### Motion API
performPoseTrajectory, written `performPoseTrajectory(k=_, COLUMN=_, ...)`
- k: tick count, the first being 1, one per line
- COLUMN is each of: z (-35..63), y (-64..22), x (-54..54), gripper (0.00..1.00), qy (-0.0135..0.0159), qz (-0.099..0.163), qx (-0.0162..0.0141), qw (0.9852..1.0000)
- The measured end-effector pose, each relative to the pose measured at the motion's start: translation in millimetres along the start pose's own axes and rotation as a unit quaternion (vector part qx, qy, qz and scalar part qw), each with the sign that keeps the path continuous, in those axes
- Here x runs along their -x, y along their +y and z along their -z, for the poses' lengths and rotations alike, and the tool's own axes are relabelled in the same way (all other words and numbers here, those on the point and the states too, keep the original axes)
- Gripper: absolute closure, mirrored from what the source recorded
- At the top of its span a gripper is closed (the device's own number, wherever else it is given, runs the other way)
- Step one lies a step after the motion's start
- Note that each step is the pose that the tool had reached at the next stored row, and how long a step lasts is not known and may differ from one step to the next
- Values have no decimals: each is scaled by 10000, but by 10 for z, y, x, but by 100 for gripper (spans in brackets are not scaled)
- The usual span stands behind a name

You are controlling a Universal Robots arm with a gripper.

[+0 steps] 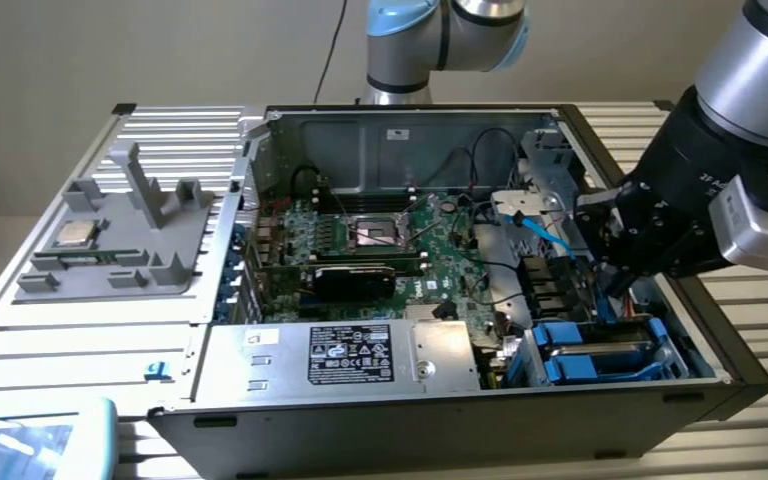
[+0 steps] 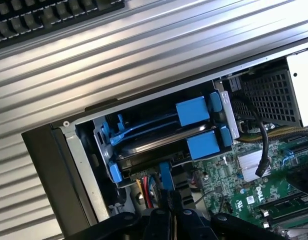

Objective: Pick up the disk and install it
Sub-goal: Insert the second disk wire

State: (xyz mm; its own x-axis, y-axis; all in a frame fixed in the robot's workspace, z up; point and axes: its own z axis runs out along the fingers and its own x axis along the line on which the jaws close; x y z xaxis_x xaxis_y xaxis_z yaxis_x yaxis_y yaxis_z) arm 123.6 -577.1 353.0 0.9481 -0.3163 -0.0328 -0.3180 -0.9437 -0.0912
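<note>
We see an open computer tower (image 1: 704, 395) lying on its side on a slatted metal table (image 1: 77, 340), centre of the exterior view, with the robot arm reaching in from the upper right of that frame. The gripper (image 1: 620, 275) hangs low at the exterior view's right, just above the drive cage (image 1: 604, 350) in the case's lower right corner. In the wrist view the gripper (image 2: 166, 212) sits at the bottom centre, its black fingers (image 2: 175, 202) drawn together, nipping or at least touching a narrow blue tab (image 2: 165, 177) that sticks out at the cage's near edge; we cannot tell whether that tab belongs to a carrier.

The disk (image 2: 149, 145) lies inside the cage, seated in a bay in its blue carrier frame, a dark slab between blue rails, with two blue latch blocks (image 2: 193, 111) at its end toward the motherboard. In the exterior view the same blue carriers (image 1: 598, 352) show in the lower right of the case.

The green motherboard (image 1: 384, 245) fills the middle of the case, and the silver power supply (image 1: 344, 355) with its black label sits along the lower edge. A grey plastic fixture (image 1: 117, 235) holding a small silver chip (image 1: 75, 236) stands on the table at the left of the frame.
</note>
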Motion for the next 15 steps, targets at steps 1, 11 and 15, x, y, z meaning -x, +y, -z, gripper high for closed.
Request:
performPoseTrajectory(k=1, z=0, y=0, x=0, gripper=89, qy=-9, qz=78, qx=-4, qw=10000)
performPoseTrajectory(k=11, z=-2, y=8, x=12, gripper=89, qy=-47, qz=470, qx=5, qw=9989)
performPoseTrajectory(k=15, z=-8, y=92, x=-11, gripper=89, qy=-54, qz=550, qx=8, qw=9985)
